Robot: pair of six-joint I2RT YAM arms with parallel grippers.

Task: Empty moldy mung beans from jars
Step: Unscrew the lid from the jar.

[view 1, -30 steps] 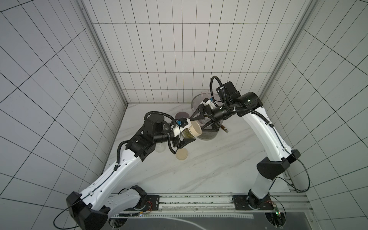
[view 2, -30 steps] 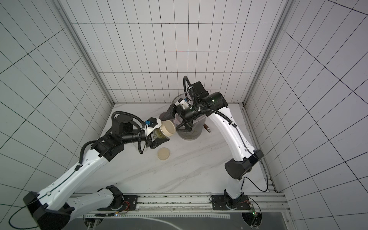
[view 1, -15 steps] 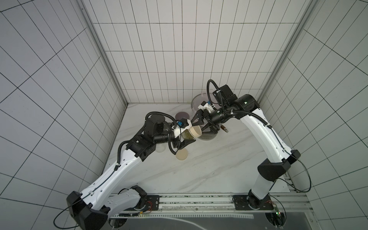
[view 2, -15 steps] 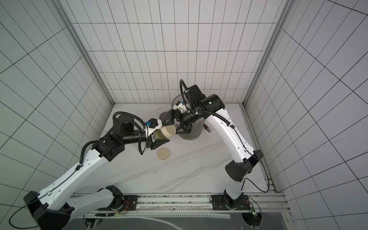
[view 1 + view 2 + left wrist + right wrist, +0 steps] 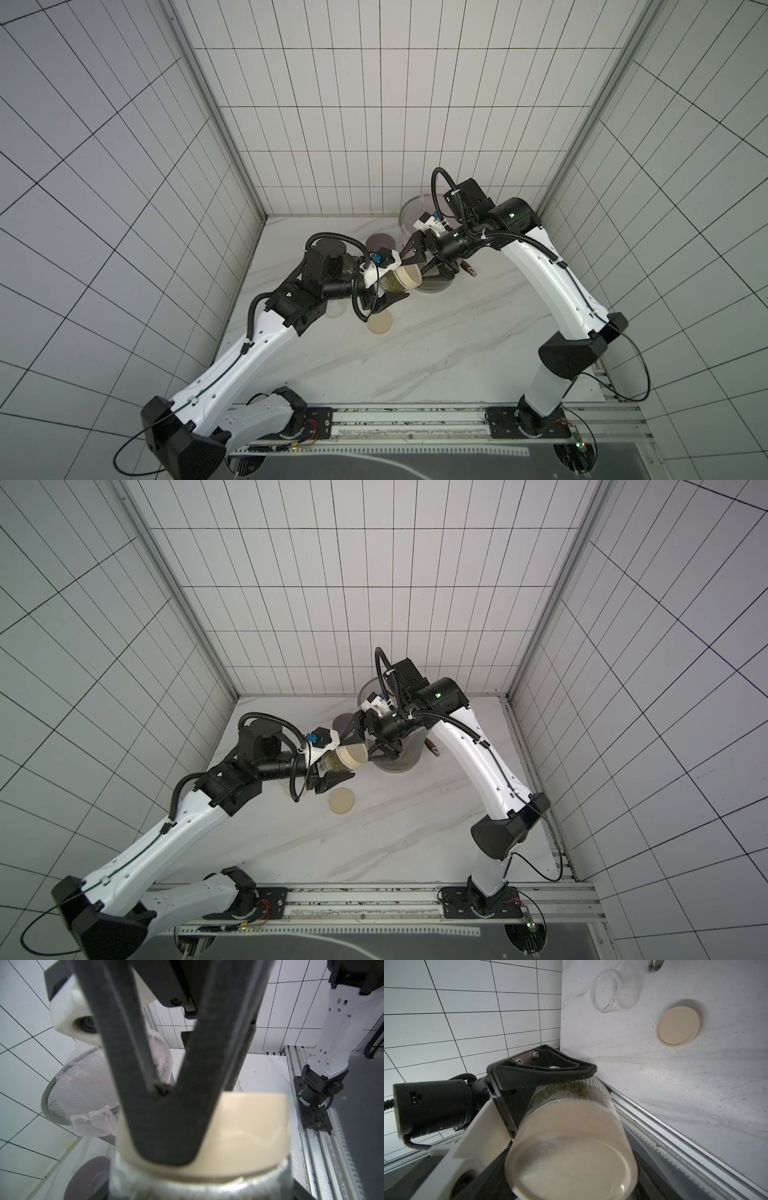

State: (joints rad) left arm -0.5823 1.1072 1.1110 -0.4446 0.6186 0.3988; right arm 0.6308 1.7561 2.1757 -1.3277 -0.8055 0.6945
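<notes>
A glass jar (image 5: 388, 283) (image 5: 330, 763) of olive mung beans (image 5: 571, 1088) hangs on its side above the table. My left gripper (image 5: 397, 280) (image 5: 343, 760) is shut on its glass body. The beige lid (image 5: 409, 277) (image 5: 353, 756) (image 5: 249, 1126) faces my right arm. My right gripper (image 5: 412, 275) (image 5: 356, 753) is closed around that lid, with one dark finger (image 5: 166, 1105) lying flat against its rim. A second jar (image 5: 614, 991), empty and open, sits on the table beside my left arm. Its loose lid (image 5: 379, 324) (image 5: 342, 802) (image 5: 679, 1026) lies flat nearby.
A grey mesh bin (image 5: 434, 284) (image 5: 395, 762) (image 5: 83, 1084) with a pink liner stands just behind the held jar, near the back wall. A dark round disc (image 5: 379, 241) (image 5: 87, 1176) lies left of it, and a brown-handled tool (image 5: 467, 266) lies to its right.
My right gripper has moved in over the lid and its jaws have narrowed onto it. The left arm and the jar have stayed in place.
</notes>
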